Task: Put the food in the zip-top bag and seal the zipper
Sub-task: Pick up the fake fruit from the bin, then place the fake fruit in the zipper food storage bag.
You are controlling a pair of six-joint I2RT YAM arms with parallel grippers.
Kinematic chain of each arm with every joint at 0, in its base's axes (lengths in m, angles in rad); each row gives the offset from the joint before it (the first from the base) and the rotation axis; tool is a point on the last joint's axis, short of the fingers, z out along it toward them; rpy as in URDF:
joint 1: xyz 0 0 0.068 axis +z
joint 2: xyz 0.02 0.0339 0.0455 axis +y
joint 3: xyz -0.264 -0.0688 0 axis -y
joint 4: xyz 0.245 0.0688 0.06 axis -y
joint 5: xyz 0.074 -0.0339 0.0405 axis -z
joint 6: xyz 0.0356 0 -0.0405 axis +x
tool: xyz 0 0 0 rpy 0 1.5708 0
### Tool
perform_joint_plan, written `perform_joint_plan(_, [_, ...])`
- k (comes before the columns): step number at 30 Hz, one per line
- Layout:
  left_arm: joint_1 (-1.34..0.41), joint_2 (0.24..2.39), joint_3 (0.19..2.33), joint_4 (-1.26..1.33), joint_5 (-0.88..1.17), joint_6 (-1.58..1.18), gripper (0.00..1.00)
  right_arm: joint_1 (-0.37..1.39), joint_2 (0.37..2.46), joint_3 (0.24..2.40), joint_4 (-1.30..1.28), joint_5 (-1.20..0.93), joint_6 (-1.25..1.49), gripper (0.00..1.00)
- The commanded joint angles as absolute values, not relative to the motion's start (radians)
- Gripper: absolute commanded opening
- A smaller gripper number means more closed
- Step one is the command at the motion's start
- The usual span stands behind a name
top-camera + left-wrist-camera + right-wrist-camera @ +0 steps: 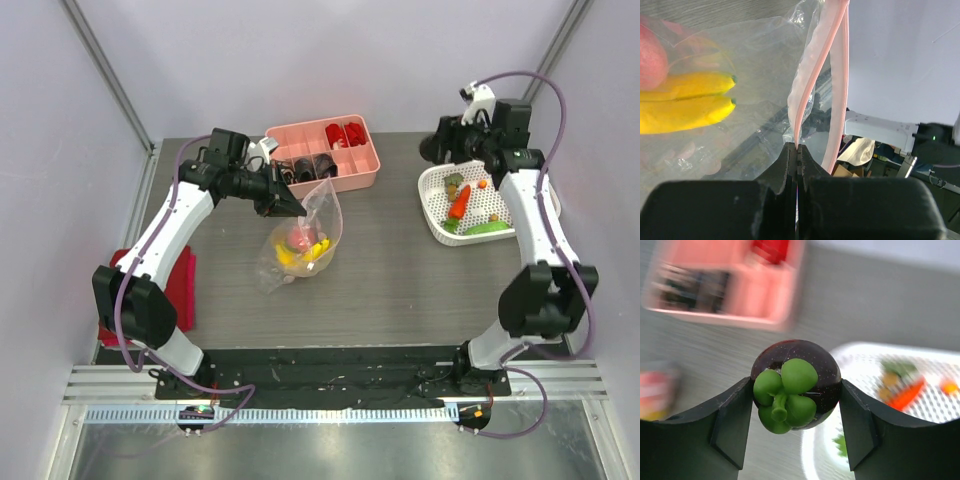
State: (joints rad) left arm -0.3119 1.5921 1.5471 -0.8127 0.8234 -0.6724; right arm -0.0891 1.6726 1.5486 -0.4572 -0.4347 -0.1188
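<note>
The right end effector [796, 390] is closed on a dark round fruit [812, 367] with a green leafy cap, its two fingers [732, 415] pressing the fruit's sides. From above, this end effector [440, 148] is by the far left corner of the white mesh basket [432, 205]. The basket holds an orange carrot [459, 203], a long green piece [487, 229] and a few smaller bits too small to name

The left end effector [797, 150] is pinched tight on the zipper [812, 75], the pale pink strip of the zip-top bag [300, 245]. A second pink strip [840, 85] runs just beside the gripped one, apart from it, so the mouth stands unsealed. The clear bag hangs from that grip, with its lower part down on the grey tabletop [400, 280]. Inside it lie two yellow bananas [685, 100] and a peach-red round piece [650, 57] just beside them

Behind the bag, at the far edge, sits the pink compartment tray [340, 183] with red and black items in its sections
</note>
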Motion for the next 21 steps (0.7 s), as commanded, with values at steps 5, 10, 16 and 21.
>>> perform_joint_plan(5, [-0.305, 1.555, 1.545, -0.805, 0.853, -0.670, 0.00, 0.319, 1.378, 1.577, -0.341, -0.746, 0.023, 0.39])
perform_joint_plan(10, [-0.305, 1.546, 1.542, -0.805, 0.854, -0.670, 0.00, 0.524, 1.400, 1.577, -0.412, -0.638, -0.061, 0.40])
perform_joint_plan(16, [-0.304, 1.539, 1.546, -0.810, 0.854, -0.663, 0.00, 0.629, 1.427, 1.500, -0.474, -0.535, -0.169, 0.42])
perform_joint_plan(21, [-0.304, 1.543, 1.543, -0.810, 0.856, -0.663, 0.00, 0.638, 1.442, 1.509, -0.509, -0.494, -0.178, 0.82])
